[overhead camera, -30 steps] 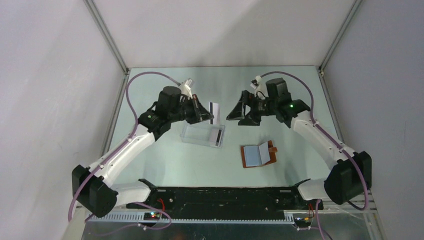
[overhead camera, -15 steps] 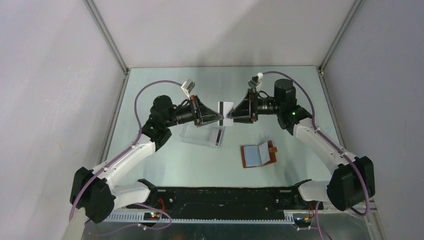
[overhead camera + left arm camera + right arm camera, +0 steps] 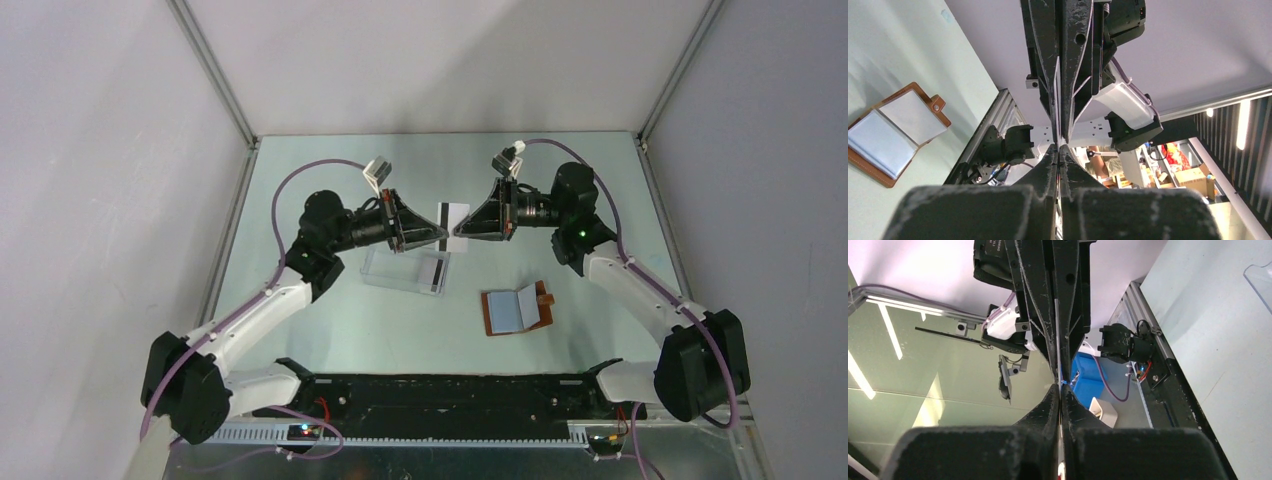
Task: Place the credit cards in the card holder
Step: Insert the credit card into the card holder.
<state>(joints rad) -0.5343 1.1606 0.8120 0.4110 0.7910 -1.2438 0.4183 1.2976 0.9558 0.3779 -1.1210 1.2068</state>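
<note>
A white credit card [image 3: 452, 215] with a dark stripe stands upright in the air between my two arms, above the middle of the table. My left gripper [image 3: 444, 236] pinches it from the left and my right gripper [image 3: 456, 230] from the right, tip to tip. In the left wrist view the card's thin edge [image 3: 1057, 100] runs between the nearly closed jaws [image 3: 1058, 150]. The right wrist view shows the same edge [image 3: 1058, 340] clamped in my shut jaws [image 3: 1060, 390]. Another credit card [image 3: 434, 272] lies in a clear tray. The brown card holder [image 3: 517, 309] lies open on the table, also seen from the left wrist [image 3: 893, 135].
The clear plastic tray [image 3: 395, 266] sits just below the two grippers, left of the card holder; its corner [image 3: 1260, 277] shows in the right wrist view. Aluminium frame rails [image 3: 232, 215] border the table on both sides.
Both arms swung inward to meet. The right gripper went from wide open to shut on the card's free side. The left gripper still pinches the card.
</note>
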